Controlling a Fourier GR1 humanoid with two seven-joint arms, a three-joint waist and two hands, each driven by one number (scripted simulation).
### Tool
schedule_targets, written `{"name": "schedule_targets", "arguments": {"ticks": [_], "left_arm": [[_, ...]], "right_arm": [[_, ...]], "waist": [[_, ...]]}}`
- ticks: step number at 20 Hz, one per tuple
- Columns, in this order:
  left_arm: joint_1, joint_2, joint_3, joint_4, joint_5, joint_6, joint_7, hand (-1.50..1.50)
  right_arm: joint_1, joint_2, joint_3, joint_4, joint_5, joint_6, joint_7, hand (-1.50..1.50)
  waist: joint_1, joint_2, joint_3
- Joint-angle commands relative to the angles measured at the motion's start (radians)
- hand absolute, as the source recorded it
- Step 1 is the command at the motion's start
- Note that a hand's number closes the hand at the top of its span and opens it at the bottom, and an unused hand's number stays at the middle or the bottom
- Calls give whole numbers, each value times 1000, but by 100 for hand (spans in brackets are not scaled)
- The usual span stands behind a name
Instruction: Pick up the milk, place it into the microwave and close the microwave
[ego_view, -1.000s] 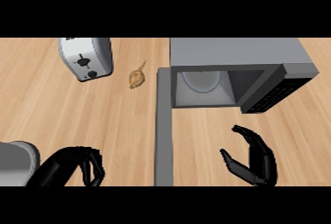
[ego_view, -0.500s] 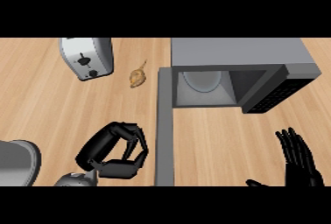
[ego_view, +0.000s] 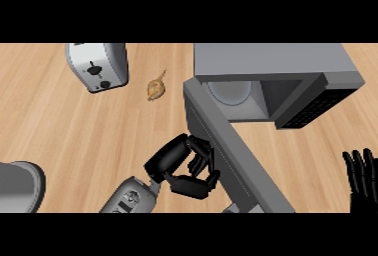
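Note:
The grey microwave (ego_view: 273, 60) stands at the upper right with its cavity open. A pale rounded shape (ego_view: 230, 93) shows inside; I cannot tell whether it is the milk. The door (ego_view: 221, 145) slants from the cavity's left corner down toward the lower middle. My left hand (ego_view: 181, 167) is beside the door's outer left face, fingers curled and holding nothing I can see. At the right edge my right hand (ego_view: 362, 175) rests with its fingers straight and pointing up, apart from the microwave.
A silver toaster (ego_view: 96, 65) stands at the upper left, with a small brown food item (ego_view: 156, 90) between it and the microwave. A grey round vessel (ego_view: 18, 185) sits at the lower left edge. Bare wooden counter (ego_view: 74, 130) lies left of the door.
My left hand has moved right and up to the door, whose free end has swung to the right. My right hand has drifted further to the right edge.

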Motion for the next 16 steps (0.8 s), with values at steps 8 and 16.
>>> {"name": "schedule_targets", "arguments": {"ticks": [8, 16], "left_arm": [[-258, -6, -410, 355, 279, 306, 52, 150], [-389, -6, -406, 341, 514, 403, -11, 150]], "right_arm": [[-46, -66, -12, -154, -68, 79, 104, -150], [-81, -141, 11, -267, -122, 159, 193, -150]], "waist": [[-59, 15, -1], [-149, 29, -5]]}}
